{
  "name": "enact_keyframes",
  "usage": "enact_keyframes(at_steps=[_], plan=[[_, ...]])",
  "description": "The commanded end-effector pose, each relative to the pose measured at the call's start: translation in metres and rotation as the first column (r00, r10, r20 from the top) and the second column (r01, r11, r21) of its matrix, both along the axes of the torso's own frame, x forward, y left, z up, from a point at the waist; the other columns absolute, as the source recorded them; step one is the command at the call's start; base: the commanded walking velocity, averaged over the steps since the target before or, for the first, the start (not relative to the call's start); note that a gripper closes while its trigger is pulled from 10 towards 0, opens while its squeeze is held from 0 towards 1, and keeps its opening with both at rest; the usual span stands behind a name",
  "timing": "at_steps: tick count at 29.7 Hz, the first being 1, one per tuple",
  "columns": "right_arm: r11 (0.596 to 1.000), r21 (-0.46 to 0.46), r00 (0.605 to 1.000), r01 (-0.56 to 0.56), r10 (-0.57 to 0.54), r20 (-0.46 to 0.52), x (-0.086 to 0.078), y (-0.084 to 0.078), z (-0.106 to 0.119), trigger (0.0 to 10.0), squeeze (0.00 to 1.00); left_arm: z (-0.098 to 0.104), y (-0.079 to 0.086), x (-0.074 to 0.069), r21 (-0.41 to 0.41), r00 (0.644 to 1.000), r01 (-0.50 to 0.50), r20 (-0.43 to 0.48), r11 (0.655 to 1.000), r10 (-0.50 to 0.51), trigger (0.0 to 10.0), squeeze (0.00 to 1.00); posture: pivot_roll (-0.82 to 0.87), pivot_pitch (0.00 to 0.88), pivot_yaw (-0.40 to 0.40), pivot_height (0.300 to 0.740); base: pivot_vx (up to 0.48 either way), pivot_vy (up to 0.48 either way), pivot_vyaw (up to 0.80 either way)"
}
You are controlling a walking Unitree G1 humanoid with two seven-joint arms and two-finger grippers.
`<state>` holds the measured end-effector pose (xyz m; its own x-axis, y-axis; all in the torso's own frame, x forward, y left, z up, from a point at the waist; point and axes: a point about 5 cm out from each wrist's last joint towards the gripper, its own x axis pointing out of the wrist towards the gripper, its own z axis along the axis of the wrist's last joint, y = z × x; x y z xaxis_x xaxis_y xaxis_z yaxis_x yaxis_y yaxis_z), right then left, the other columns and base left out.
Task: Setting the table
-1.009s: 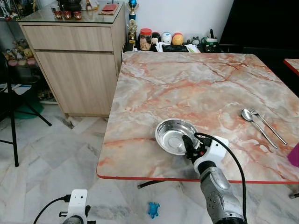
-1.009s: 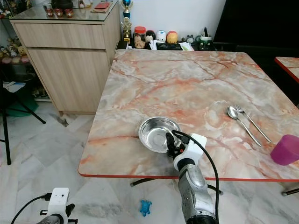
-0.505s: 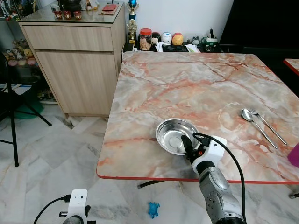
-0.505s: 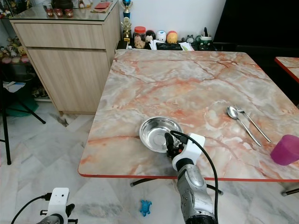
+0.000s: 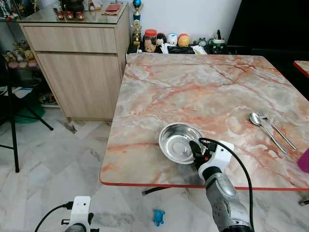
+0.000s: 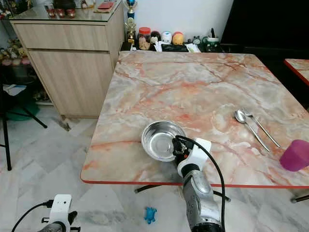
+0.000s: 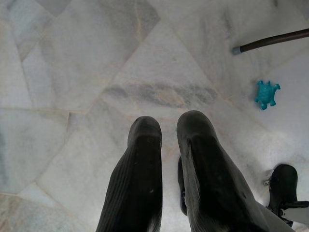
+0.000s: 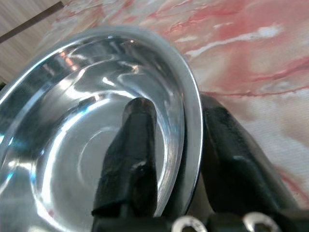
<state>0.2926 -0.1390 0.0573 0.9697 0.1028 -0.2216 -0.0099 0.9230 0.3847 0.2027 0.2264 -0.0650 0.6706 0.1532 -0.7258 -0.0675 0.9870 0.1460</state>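
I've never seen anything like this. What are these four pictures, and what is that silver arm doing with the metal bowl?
A walking household robot took them. Two come from cameras in its head, looking down at a marble table. The other two come from cameras on its wrists, looking along each hand's two black fingers.

The right hand grips the steel bowl near the table's front edge: in the right wrist view one finger lies inside the bowl and the other outside, pinching the rim. The left hand hangs idle over the floor tiles, fingers close together, near a small blue toy.

Further right on the table lie a spoon and fork, and a purple cup stands at the edge.
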Motion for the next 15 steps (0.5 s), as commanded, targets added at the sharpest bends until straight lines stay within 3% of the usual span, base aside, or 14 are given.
enact_keyframes(at_steps=[1, 5, 6, 13, 14, 15], plan=[[1.0, -0.002, 1.0, 0.007, -0.007, 0.014, 0.001, 0.0, 0.003, 1.0, 0.0, -0.003, -0.001, -0.004, -0.002, 1.0, -0.003, -0.019, 1.0, 0.003, 10.0, 0.0, 0.11, 0.0, -0.045, 0.74, 0.0, 0.0, 0.0], [1.0, 0.0, 1.0, 0.017, -0.017, 0.027, 0.002, -0.002, 0.005, 0.9, 0.0, -0.002, -0.001, -0.003, -0.001, 1.0, -0.001, -0.019, 1.0, 0.001, 10.0, 0.0, 0.11, 0.0, -0.045, 0.74, 0.0, 0.0, 0.0], [1.0, 0.007, 0.999, 0.024, -0.025, 0.04, 0.002, -0.002, 0.007, 0.0, 0.0, -0.002, -0.001, -0.003, 0.001, 1.0, 0.0, -0.019, 1.0, 0.0, 10.0, 0.0, 0.11, 0.0, -0.045, 0.74, 0.0, 0.0, 0.0], [0.999, 0.031, 0.995, 0.033, -0.036, 0.092, 0.005, -0.001, 0.015, 0.0, 0.0, -0.002, 0.0, -0.003, 0.009, 1.0, 0.0, -0.018, 1.0, 0.0, 10.0, 0.0, 0.11, 0.0, -0.045, 0.74, 0.0, 0.0, 0.0], [0.998, 0.053, 0.989, 0.039, -0.046, 0.143, 0.005, 0.0, 0.022, 0.5, 0.0, -0.002, 0.001, -0.003, 0.016, 1.0, -0.002, -0.017, 1.0, 0.002, 10.0, 0.0, 0.11, 0.0, -0.045, 0.74, 0.0, 0.0, 0.0], [0.996, 0.085, 0.976, 0.037, -0.054, 0.21, 0.006, 0.001, 0.033, 6.4, 0.0, -0.001, 0.002, -0.003, 0.024, 1.0, -0.005, -0.015, 1.0, 0.005, 10.0, 0.0, 0.11, 0.0, -0.045, 0.74, 0.0, 0.0, 0.0]])
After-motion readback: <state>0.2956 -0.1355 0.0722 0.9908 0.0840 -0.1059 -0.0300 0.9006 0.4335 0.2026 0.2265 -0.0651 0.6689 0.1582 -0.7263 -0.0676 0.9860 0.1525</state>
